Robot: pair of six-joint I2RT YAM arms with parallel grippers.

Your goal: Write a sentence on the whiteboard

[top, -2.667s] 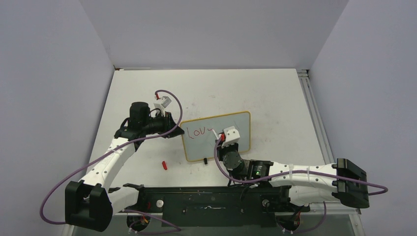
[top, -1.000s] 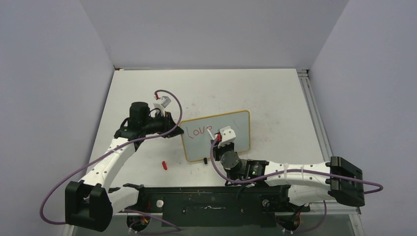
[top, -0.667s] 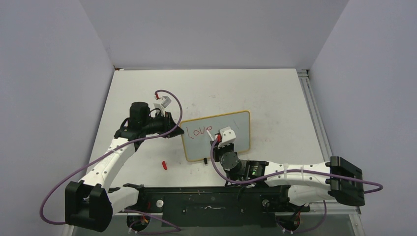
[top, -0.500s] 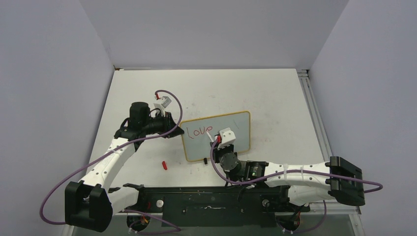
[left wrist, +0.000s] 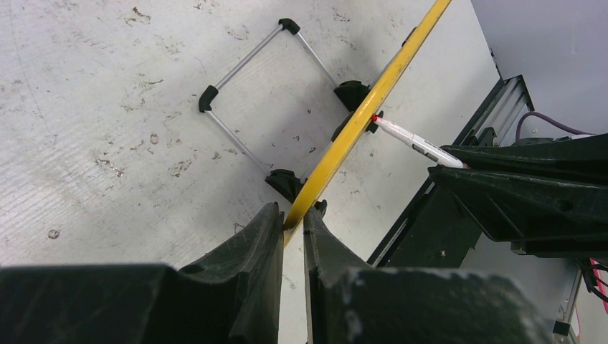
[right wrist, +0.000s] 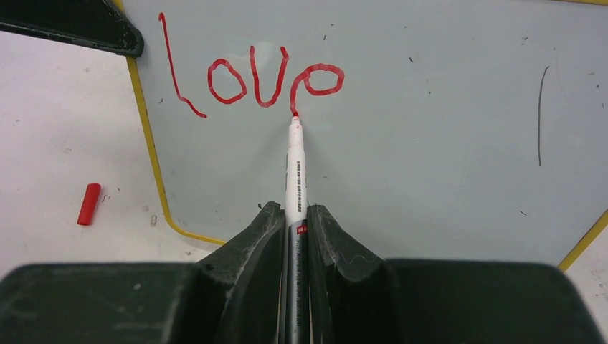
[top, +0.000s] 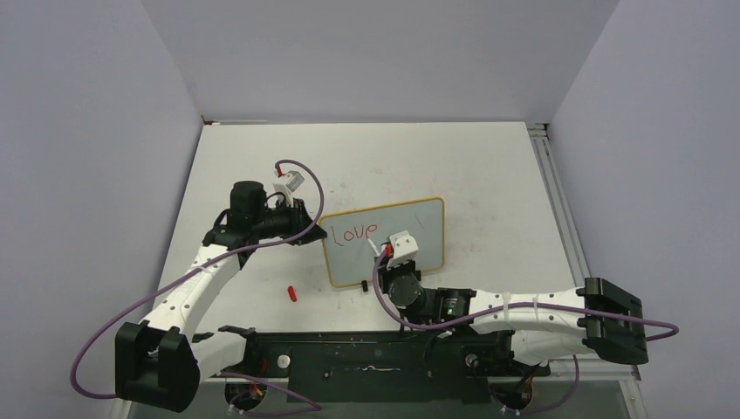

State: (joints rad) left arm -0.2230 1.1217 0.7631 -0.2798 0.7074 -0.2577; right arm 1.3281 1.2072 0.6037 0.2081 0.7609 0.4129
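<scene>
From above, the small glossy white board with a thin tan frame [top: 426, 220] sits mid-bench [top: 489, 166], between the arms. The left tool [top: 307, 232] meets its left edge. The right tool [top: 385, 248] hangs over its face, nearer the writing.

The left wrist view shows the left tool's jaws pinched tight on the board's frame edge, the board propped at a tilt on a wire stand [left wrist: 247, 107].

In the right wrist view, the right tool is clamped around a white-barrelled red marker [right wrist: 295, 161]. Its long axis points straight ahead, and its tip touches the foot of the last stroke of the thin red handwritten words [right wrist: 251, 75]. Bare board lies rightward, probably the way the writing must travel.
</scene>
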